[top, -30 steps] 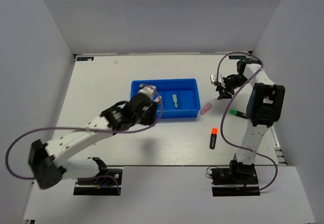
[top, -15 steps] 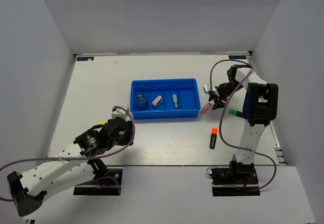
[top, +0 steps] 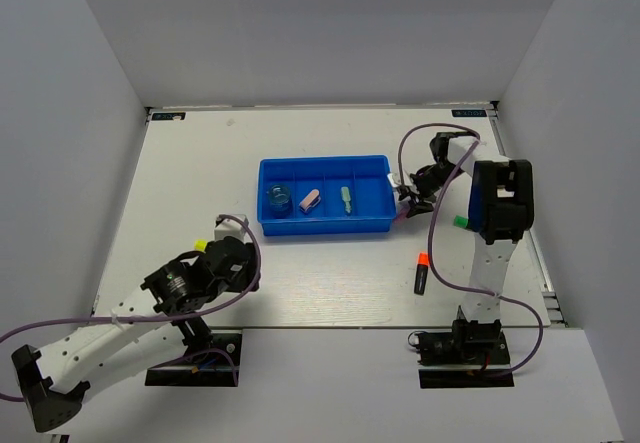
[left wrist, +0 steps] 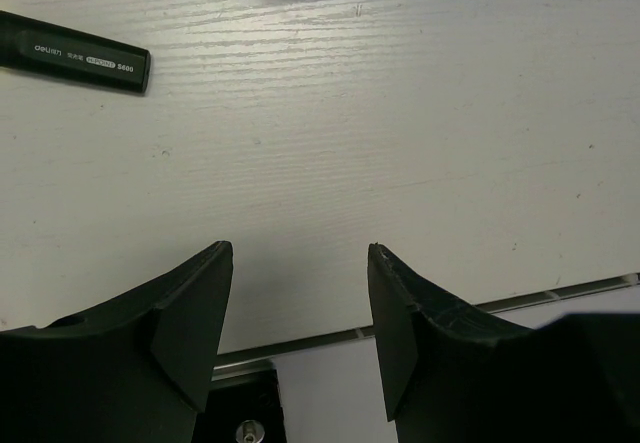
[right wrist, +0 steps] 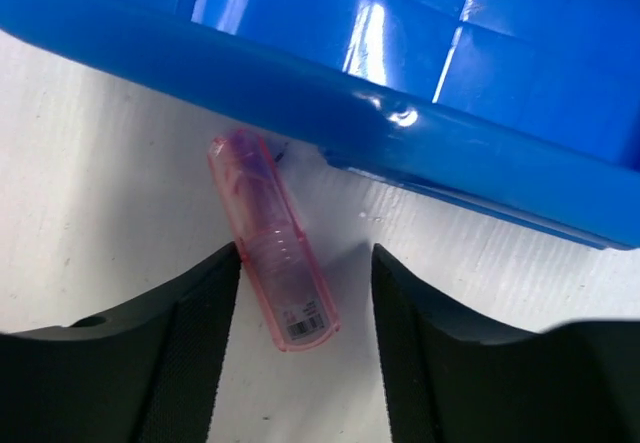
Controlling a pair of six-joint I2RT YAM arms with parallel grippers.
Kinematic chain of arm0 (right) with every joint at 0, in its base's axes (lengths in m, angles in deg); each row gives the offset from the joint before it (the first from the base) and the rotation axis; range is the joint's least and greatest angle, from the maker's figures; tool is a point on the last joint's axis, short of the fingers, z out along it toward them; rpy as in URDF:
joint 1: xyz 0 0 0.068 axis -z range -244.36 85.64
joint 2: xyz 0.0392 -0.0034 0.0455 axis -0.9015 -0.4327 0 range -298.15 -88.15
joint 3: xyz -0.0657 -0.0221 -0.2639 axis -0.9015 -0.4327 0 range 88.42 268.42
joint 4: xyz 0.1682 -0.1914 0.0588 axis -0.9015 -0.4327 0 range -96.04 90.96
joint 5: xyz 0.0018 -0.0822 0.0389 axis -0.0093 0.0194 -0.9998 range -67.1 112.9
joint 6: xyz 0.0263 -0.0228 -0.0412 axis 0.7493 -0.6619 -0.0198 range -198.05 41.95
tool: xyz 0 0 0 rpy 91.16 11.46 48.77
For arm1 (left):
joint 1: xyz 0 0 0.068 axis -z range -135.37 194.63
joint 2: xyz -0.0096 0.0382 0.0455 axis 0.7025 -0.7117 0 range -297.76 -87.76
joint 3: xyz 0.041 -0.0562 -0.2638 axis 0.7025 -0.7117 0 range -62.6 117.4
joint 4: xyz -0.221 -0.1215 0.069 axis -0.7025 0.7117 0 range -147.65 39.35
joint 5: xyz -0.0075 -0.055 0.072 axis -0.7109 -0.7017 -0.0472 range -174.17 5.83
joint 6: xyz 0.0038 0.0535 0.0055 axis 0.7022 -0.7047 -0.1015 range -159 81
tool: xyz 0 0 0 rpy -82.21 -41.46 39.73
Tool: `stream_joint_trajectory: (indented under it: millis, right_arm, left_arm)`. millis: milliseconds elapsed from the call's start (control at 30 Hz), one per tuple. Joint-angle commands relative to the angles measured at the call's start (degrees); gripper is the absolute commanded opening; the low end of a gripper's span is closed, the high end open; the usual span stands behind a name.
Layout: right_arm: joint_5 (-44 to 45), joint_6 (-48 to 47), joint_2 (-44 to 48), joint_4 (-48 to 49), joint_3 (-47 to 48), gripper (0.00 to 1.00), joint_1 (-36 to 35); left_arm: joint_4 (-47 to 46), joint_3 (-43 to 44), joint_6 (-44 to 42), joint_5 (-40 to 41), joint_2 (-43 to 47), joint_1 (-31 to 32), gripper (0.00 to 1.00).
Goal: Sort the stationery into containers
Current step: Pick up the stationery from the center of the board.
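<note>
The blue tray (top: 372,225) holds a translucent blue roll (top: 278,201) in its left compartment, a pink tube (top: 310,201) in the second and a pale green tube (top: 345,199) in the third. My right gripper (top: 408,203) is open and low at the tray's right end. In the right wrist view its jaws (right wrist: 305,253) straddle a second pink tube (right wrist: 270,238) that lies on the table against the tray wall (right wrist: 400,128). My left gripper (top: 238,263) is open and empty over the near left table (left wrist: 298,253). A black marker (left wrist: 75,53) with a yellow cap (top: 202,245) lies beside it.
An orange-capped black marker (top: 421,273) lies on the table in front of the right arm. A green-capped marker (top: 460,221) lies partly under the right arm. The table's near edge (left wrist: 330,335) runs just below the left gripper.
My left arm has drawn back from over the tray to the near left table, and the blue roll now lies in the tray. My right gripper has moved left and down over the pink tube.
</note>
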Motion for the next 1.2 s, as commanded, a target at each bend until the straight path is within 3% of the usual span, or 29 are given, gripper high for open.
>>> stream_joint_trajectory:
  millis: [0, 133, 267, 400, 600, 667, 833, 900, 1000, 1167]
  right_arm:
    - [4.55, -24.26, -1.38, -1.29, 1.03, 0.57, -0.41]
    - [11.05, -26.91, -1.12, -2.45, -1.24, 0.44, 0.12]
    - [14.67, -26.91, 1.25, -0.96, -6.43, 0.17, 0.30]
    - [15.28, -25.16, 5.73, -1.04, -11.45, 0.00, 0.82]
    - [10.98, -13.57, 16.89, 0.19, -18.56, 0.00, 0.91]
    - [9.23, -8.40, 22.67, 1.15, -20.50, 0.00, 1.00]
    - [5.63, 11.21, 33.41, 4.59, -22.88, 0.00, 0.82]
    - [4.75, 18.39, 37.26, 3.00, -21.22, 0.00, 0.83]
    - [2.37, 21.16, 41.75, 0.54, -19.81, 0.00, 0.47]
    - [-7.48, 44.25, 44.67, 5.98, -16.64, 0.00, -2.51]
  left_arm:
    - [0.55, -0.39, 0.77, 1.36, 1.19, 0.09, 0.67]
    - [0.99, -0.83, 0.94, 2.06, 1.19, 0.17, 0.67]
    - [0.73, -1.01, 1.21, 3.46, 1.02, 0.09, 0.67]
    - [1.61, -0.57, 3.40, 6.80, 0.14, 0.26, 0.67]
    - [-0.67, 0.49, 7.44, 8.22, -3.98, -3.77, 0.71]
    - [-3.29, 0.40, 7.62, 6.55, -6.00, -8.24, 0.71]
    - [-7.70, 0.14, 9.82, -7.33, -8.91, -21.93, 0.71]
    - [-10.51, -0.48, 9.99, -11.97, -9.70, -24.34, 0.71]
    - [-12.71, -0.74, 10.70, -16.98, -10.76, -31.01, 0.71]
    - [-14.56, 0.31, 13.76, -20.96, -15.05, -37.87, 0.74]
